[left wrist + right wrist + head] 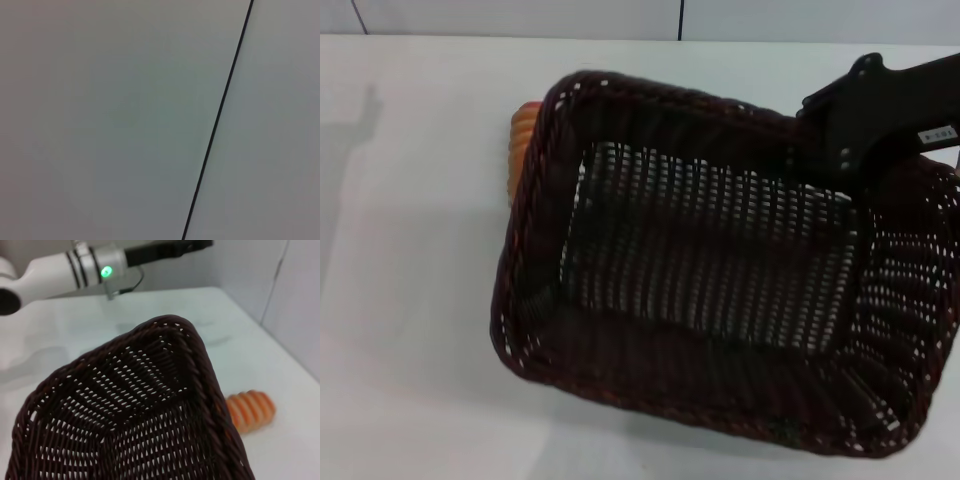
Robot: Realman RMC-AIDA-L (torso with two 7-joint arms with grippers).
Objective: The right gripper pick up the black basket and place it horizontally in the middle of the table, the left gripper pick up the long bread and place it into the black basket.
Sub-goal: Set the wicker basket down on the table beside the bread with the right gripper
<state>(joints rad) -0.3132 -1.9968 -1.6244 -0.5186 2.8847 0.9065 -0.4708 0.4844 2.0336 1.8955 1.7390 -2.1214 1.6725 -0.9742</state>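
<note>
Here the right gripper [840,150] meets the black basket's [720,300] far rim; fingers hidden

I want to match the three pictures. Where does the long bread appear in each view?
Head view: long bread peeks out behind the black basket's far left corner, mostly hidden.
Left wrist view: not in it.
Right wrist view: it lies on the table beside the basket's corner.
Shared landmark: the basket's braided rim.
</note>
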